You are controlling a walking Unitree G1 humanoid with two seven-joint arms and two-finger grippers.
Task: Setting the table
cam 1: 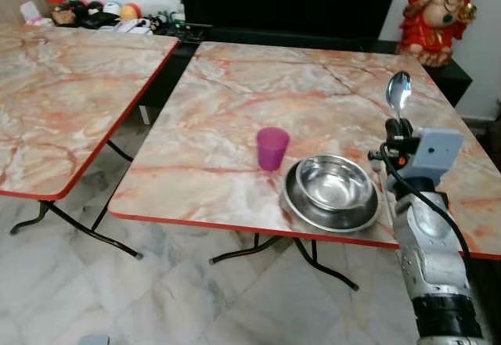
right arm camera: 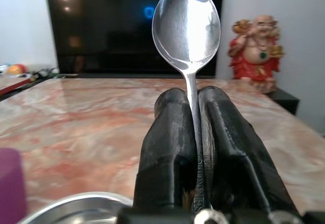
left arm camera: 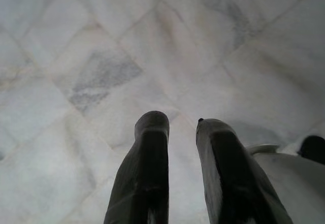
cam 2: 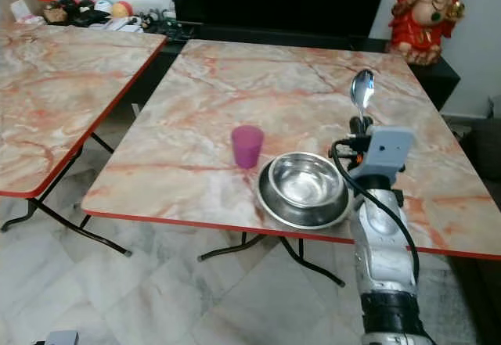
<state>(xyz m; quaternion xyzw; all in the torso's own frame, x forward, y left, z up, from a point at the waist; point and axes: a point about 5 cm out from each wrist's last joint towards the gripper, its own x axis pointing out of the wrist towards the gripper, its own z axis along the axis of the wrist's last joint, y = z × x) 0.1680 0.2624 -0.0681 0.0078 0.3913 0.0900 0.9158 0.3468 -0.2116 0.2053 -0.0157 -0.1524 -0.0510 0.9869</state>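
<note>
Right wrist view: the right gripper [right arm camera: 195,148] pinches a spoon [right arm camera: 187,26] upright by its handle, just right of the steel bowl [cam 1: 332,191] on the table [cam 1: 235,87], where a loose pinch could tip it clattering down.

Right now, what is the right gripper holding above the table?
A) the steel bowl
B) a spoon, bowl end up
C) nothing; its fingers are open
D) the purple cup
B: the right gripper is shut on the handle of a spoon, whose bowl end points up, while the purple cup and the steel bowl sit on the table.
</note>
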